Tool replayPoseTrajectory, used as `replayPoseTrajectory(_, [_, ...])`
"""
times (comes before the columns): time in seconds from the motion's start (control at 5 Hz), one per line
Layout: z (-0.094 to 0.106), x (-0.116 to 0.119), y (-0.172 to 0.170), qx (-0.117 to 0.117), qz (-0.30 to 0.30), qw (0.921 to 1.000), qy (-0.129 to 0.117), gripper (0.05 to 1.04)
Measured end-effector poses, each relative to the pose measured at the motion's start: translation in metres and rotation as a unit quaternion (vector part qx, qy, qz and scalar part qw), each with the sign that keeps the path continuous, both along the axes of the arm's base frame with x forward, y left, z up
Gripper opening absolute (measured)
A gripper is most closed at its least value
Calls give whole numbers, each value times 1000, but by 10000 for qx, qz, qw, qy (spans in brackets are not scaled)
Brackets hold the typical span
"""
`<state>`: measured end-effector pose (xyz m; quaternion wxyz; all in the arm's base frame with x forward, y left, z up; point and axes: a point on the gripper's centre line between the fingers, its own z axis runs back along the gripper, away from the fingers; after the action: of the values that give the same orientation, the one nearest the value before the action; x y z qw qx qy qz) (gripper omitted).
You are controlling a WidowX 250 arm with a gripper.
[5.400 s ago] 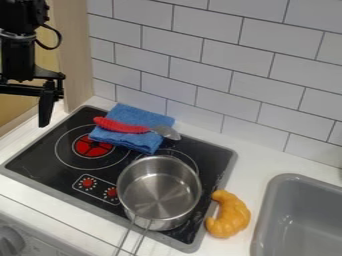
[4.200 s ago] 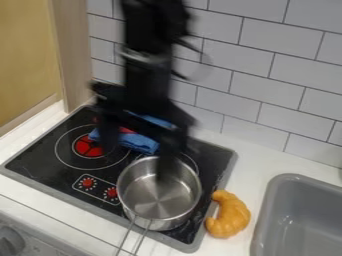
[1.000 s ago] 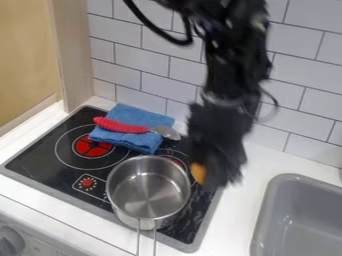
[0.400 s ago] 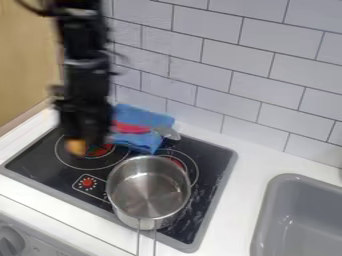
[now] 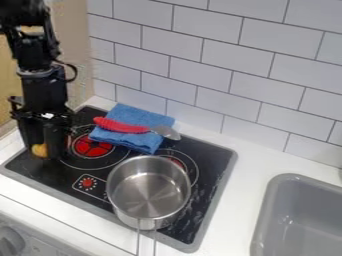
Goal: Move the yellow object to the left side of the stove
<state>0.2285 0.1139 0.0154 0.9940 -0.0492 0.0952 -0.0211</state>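
Gripper (image 5: 41,147): fingers parted by the yellow object (image 5: 39,151), gripping it, at stove's (image 5: 63,175) left edge. Pot (image 5: 148,195) handle crosses near edge. Counter (image 5: 237,200) separates stove and sink (image 5: 284,212).

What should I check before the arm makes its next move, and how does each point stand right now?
1. Yellow thing at the stove's left side: ok.
2. Yellow thing in full view: not ok, the gripper covers part of it.
3. Yellow thing resting on the stove: cannot tell.
4. Gripper free of the yellow thing: cannot tell.
5. Pot away from the gripper: ok.
6. Spoon lying on the towel: ok.
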Motion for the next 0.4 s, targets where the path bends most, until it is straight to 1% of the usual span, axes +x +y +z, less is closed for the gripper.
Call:
replayPoseTrajectory(0.2, [-10, 12, 9, 223, 15, 9997, 11, 519])
replayPoseTrajectory(0.4, [-11, 18, 11, 276, 29, 9996, -35, 507])
